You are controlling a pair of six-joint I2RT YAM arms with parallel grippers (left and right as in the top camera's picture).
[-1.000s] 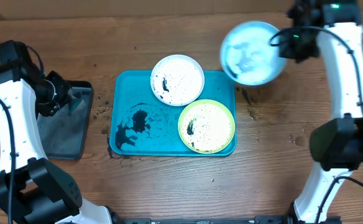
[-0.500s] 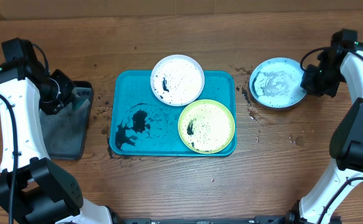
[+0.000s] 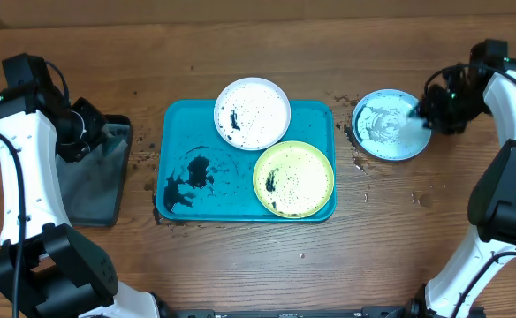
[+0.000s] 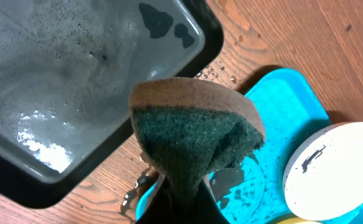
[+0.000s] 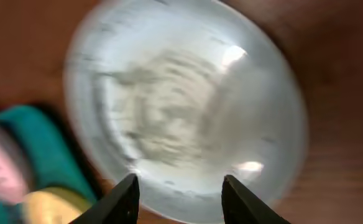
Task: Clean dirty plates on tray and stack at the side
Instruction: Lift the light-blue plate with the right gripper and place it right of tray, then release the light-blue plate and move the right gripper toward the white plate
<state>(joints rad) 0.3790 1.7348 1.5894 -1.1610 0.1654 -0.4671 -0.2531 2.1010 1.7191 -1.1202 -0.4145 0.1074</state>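
**Ann:** Plates first. The white plate (image 3: 252, 113) and the yellow-green plate (image 3: 293, 178) both sit on the turquoise tray (image 3: 180, 132). The white one overhangs its far rim. Both are speckled dark, and their rims are so close I can't tell if they touch.

**Bo:** And the light blue plate (image 3: 389, 124)?

**Ann:** Off the tray, flat on the wooden table (image 3: 240, 265), straight in front of the right gripper (image 3: 424, 112). The fingertips are at its rim, on the side away from the tray.

**Bo:** Is it gripping?

**Ann:** No, released. From the right wrist, the two fingers (image 5: 122, 199) stand apart, with the plate spread out ahead of them. There are grey streaks across its middle, though the picture is blurred.

**Bo:** Over to the left side!

**Ann:** The left gripper (image 3: 88, 134) is clenched on a sponge (image 4: 197, 134), pinched at its lower end. The green scouring face is showing, with a tan layer on top. Past the sponge's tip lies the black tray (image 4: 76, 81), grey and wet inside. Off to one side of those jaws you catch a corner of the turquoise tray and the white plate.

**Bo:** Any mess on the tray itself?

**Ann:** Dark smears (image 3: 187, 181) on its bare half, the end nearer the left jaws. There are specks on the wood around it too.
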